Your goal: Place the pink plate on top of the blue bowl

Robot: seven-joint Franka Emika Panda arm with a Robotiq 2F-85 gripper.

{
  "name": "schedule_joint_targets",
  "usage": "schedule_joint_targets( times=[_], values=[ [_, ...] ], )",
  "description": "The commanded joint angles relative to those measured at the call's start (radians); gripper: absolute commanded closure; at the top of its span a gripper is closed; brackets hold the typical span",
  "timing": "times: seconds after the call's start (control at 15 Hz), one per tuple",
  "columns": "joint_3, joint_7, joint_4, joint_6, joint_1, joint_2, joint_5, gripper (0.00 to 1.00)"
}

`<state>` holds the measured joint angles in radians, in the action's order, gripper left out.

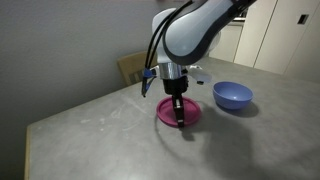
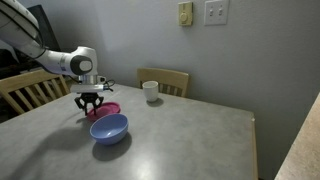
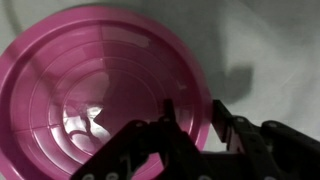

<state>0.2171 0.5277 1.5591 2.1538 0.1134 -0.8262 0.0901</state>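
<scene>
The pink plate (image 1: 166,112) (image 2: 110,108) lies flat on the grey table, and it fills the wrist view (image 3: 100,80). The blue bowl (image 1: 232,96) (image 2: 109,128) stands upright and empty just beside it, apart from the plate. My gripper (image 1: 180,120) (image 2: 91,105) (image 3: 195,115) points straight down over the plate's edge. Its jaws straddle the rim: one finger (image 3: 168,112) stands inside the plate and the other outside it. They are narrowed but still apart, and a strip of pink shows between them. The plate rests on the table.
A white mug (image 2: 150,91) stands near the table's far edge, in front of a wooden chair (image 2: 165,78) (image 1: 132,66). Another wooden chair (image 2: 25,95) stands at the table's side, behind the arm. A wall runs close behind the table.
</scene>
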Motion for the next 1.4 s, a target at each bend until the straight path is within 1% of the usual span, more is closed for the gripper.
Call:
schedule_joint_targets(
  times=[0.0, 0.07, 0.13, 0.2, 0.33, 0.47, 0.67, 0.93, 1.13, 1.33],
  values=[
    [-0.001, -0.011, -0.009, -0.007, -0.009, -0.001, -0.003, 0.88],
    [-0.001, -0.017, -0.005, -0.004, -0.01, 0.001, -0.005, 0.95],
    [-0.002, -0.027, -0.002, 0.004, -0.013, 0.003, -0.011, 0.99],
    [-0.002, -0.035, 0.0, 0.009, -0.015, 0.004, -0.014, 1.0],
    [-0.002, -0.058, 0.0, 0.008, -0.017, 0.013, -0.019, 0.97],
    [-0.001, -0.081, 0.002, 0.008, -0.02, 0.02, -0.027, 0.97],
    [-0.025, -0.169, 0.007, -0.043, 0.017, 0.06, 0.002, 0.97],
    [-0.074, -0.34, -0.042, -0.199, 0.109, 0.11, 0.077, 0.97],
    [-0.097, -0.431, -0.134, -0.383, 0.178, 0.117, 0.136, 0.97],
    [-0.108, -0.483, -0.234, -0.562, 0.224, 0.101, 0.183, 0.97]
  ],
)
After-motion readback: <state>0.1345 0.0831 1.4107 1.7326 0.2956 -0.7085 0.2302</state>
